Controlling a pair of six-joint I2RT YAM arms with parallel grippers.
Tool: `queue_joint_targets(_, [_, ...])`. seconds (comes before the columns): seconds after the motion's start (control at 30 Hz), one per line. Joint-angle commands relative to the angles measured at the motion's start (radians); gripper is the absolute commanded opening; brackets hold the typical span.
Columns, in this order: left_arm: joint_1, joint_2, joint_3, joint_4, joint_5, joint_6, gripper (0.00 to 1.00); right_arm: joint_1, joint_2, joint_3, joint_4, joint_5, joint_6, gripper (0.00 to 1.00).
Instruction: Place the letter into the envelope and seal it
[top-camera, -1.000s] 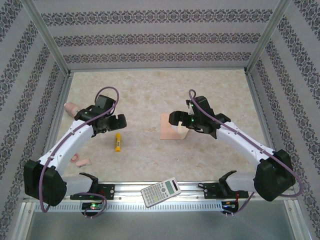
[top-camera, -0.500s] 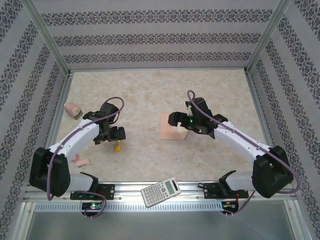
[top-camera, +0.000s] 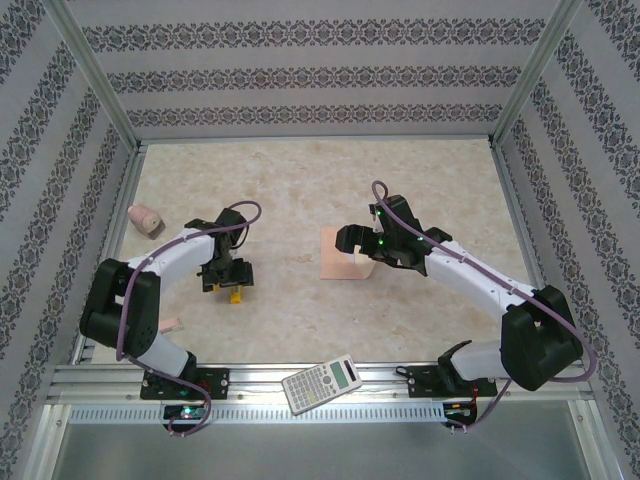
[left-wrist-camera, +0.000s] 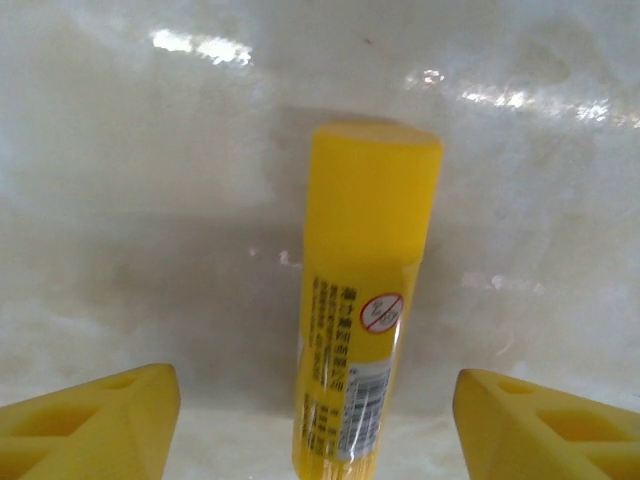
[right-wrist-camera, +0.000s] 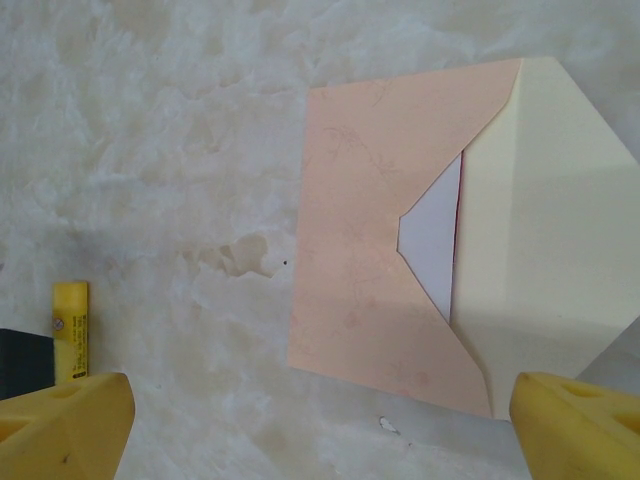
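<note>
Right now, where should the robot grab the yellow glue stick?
Probably around the labelled middle of the glue stick, coming straight down from above. It lies flat on the table, long and round, so the jaws of the left gripper, standing either side, can pinch its narrow width.

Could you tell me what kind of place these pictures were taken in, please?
Probably a staged robot test booth, not a real office: wallpapered panels in an aluminium frame box in a marble-look table, and desk props such as a calculator, glue stick and envelope lie about.
</note>
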Motion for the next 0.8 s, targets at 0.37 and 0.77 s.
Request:
queue_joint_targets(0.37, [0.01,0.073,0.046,0.02,0.018,0.073,0.57,-0.013,0.022,0.019,-0.002,-0.008,0.004,0.94])
queue_joint_targets(0.77, [0.01,0.074,0.035,0.03,0.018,0.072,0.44,-0.018,0.036,0.024,0.004,-0.017,0.007,0.93])
